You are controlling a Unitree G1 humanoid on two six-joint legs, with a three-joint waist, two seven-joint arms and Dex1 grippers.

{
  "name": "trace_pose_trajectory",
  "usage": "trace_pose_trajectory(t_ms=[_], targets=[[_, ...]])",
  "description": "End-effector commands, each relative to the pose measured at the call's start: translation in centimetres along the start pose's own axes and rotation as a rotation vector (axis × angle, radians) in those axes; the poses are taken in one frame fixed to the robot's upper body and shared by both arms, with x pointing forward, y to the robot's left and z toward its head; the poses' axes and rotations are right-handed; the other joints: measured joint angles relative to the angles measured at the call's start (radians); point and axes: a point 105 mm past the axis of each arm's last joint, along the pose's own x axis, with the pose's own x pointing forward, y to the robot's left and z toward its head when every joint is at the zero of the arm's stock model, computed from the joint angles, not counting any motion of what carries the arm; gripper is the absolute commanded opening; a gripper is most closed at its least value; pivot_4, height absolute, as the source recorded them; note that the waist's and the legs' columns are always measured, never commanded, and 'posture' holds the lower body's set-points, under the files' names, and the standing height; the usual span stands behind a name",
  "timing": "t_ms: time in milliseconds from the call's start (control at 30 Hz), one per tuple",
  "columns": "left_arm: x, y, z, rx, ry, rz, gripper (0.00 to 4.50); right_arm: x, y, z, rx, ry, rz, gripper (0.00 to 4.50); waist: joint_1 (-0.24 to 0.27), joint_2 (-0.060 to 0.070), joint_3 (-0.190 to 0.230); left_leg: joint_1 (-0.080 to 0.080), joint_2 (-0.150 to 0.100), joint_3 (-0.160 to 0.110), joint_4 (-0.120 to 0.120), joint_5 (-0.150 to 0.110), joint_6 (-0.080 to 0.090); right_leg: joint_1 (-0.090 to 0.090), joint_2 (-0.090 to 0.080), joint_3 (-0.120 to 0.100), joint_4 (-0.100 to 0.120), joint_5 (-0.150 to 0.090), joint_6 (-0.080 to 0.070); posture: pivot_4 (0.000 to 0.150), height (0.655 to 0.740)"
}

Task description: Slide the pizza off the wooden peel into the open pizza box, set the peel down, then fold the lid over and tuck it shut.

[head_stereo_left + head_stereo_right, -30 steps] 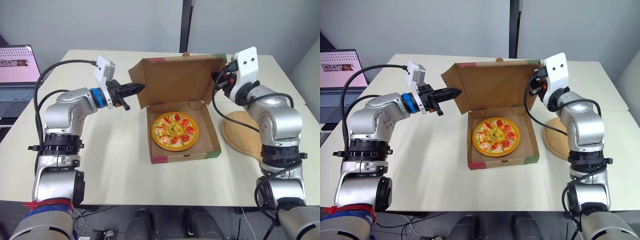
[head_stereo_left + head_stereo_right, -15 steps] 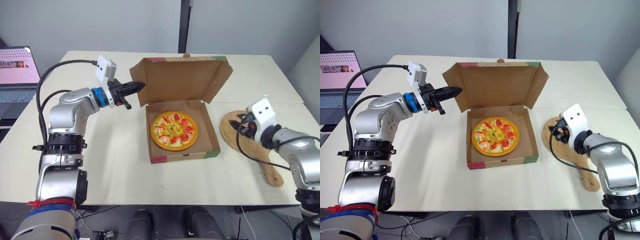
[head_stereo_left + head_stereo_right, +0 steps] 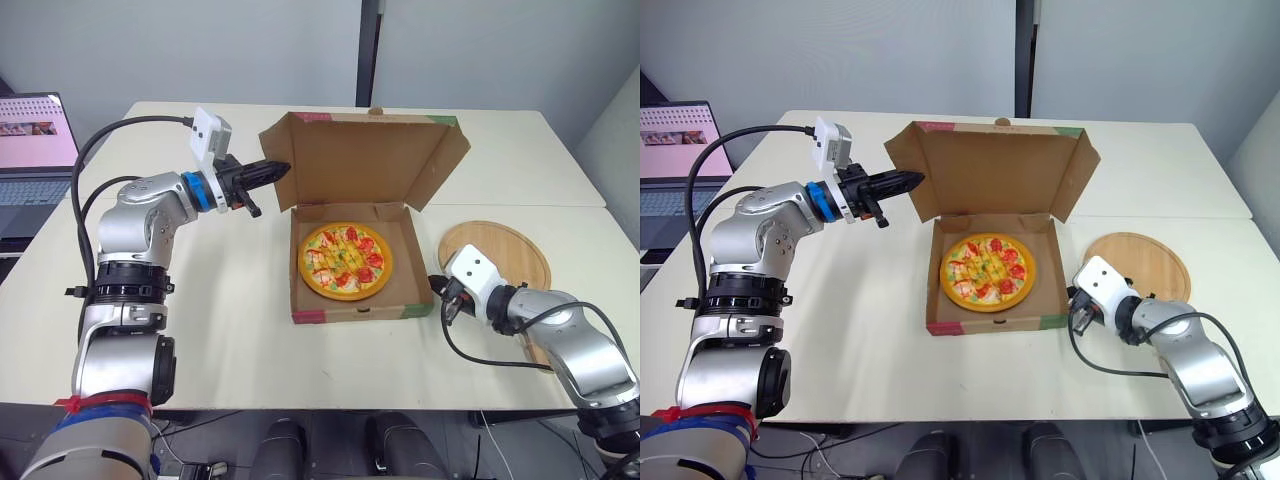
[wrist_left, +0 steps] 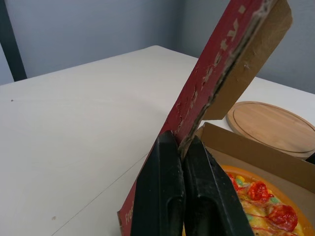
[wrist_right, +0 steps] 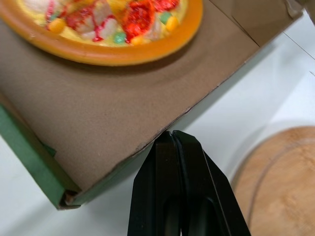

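The left gripper [image 4: 181,143] is seen clamped on the edge of the lid's [image 3: 365,160] left side flap, the cardboard pinched between both fingers and the lid held upright. The right gripper [image 5: 172,135] is seen with its fingers pressed together, their tips at the top edge of the pizza box's [image 3: 355,313] right wall near the front corner; whether the wall is actually gripped cannot be told. The pizza [image 3: 346,260] lies flat inside the box base. The wooden peel [image 3: 505,260] rests on the table [image 3: 230,300] just right of the box.

Sliding and setting down are judged done, and the lid fold is in hand. Next, the lid would need to be swung forward and down. The right fingers would need to be kept clear of the flaps for tucking.
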Motion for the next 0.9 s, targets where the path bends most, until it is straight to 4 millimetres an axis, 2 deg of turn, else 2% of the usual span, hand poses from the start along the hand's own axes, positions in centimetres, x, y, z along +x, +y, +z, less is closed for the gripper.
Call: trace_pose_trajectory(t_ms=[33, 167, 300, 367, 433, 533, 700, 833, 900], targets=[[-0.8, -0.1, 1.8, 0.055, -0.047, -0.038, 0.0, -0.3, 2.1, 2.2, -0.019, -0.069, 0.073, 0.03, 0.0, 0.0, 0.0, 0.0, 0.0, 0.0, 0.0, 0.0, 0.0, 0.0, 0.0, 0.0, 0.0, 0.0, 0.0, 0.15, 0.7316], [-1.5, 0.0, 1.2, 0.056, -0.03, -0.051, 0.0, -0.2, 3.6, 2.5, 0.004, -0.075, 0.112, 0.03, 0.001, 0.0, 0.0, 0.0, 0.0, 0.0, 0.0, 0.0, 0.0, 0.0, 0.0, 0.0, 0.0, 0.0, 0.0, 0.15, 0.7316], [-2.0, 0.3, 0.8, 0.049, -0.028, -0.041, 0.0, -0.1, 3.7, 2.4, 0.027, -0.063, 0.101, 0.03, 0.003, 0.0, 0.0, 0.0, 0.0, 0.0, 0.0, 0.0, 0.0, 0.0, 0.0, 0.0, 0.0, 0.0, 0.0, 0.15, 0.7316], [-2.1, 0.5, 0.6, 0.049, -0.029, -0.035, 0.0, -0.4, 2.9, 2.0, 0.032, -0.042, 0.062, 0.03, 0.003, 0.0, 0.0, 0.0, 0.0, 0.0, 0.0, 0.0, 0.0, 0.0, 0.0, 0.0, 0.0, 0.0, 0.0, 0.15, 0.7316], [-2.2, 0.5, 0.5, 0.052, -0.029, -0.034, 0.0, -0.9, 0.7, 2.4, 0.072, -0.068, -0.035, 0.03, 0.004, 0.0, 0.0, 0.0, 0.0, 0.0, 0.0, 0.0, 0.0, 0.0, 0.0, 0.0, 0.0, 0.0, 0.0, 0.15, 0.7316], [-2.4, 0.6, 0.4, 0.057, -0.029, -0.027, 0.0, -1.9, -2.8, 3.7, 0.123, -0.146, -0.182, 0.58, 0.005, 0.0, 0.0, 0.0, 0.0, 0.0, 0.001, 0.0, 0.0, 0.0, 0.0, 0.0, 0.0, 0.0, 0.0, 0.15, 0.7316], [-2.6, 1.0, 0.5, 0.06, -0.033, -0.004, 0.0, -2.5, -6.8, 6.2, 0.164, -0.248, -0.344, 2.25, 0.005, 0.0, 0.0, 0.0, 0.0, 0.0, 0.001, 0.0, 0.0, 0.001, 0.0, 0.0, 0.0, 0.001, -0.001, 0.15, 0.7316], [-2.7, 1.1, 0.5, 0.065, -0.033, 0.003, 0.0, -2.1, -7.3, 7.9, 0.175, -0.297, -0.344, 3.58, 0.006, 0.0, 0.0, 0.0, 0.0, -0.001, 0.0, 0.0, 0.0, 0.001, 0.0, -0.001, 0.0, 0.003, -0.005, 0.15, 0.7316], [-2.7, 1.1, 0.5, 0.066, -0.033, 0.005, 0.0, -1.8, -7.3, 8.7, 0.174, -0.31, -0.335, 3.58, 0.006, 0.0, 0.0, 0.0, 0.0, 0.0, 0.0, 0.0, 0.0, 0.001, 0.0, -0.001, 0.0, 0.003, -0.005, 0.15, 0.7316]])
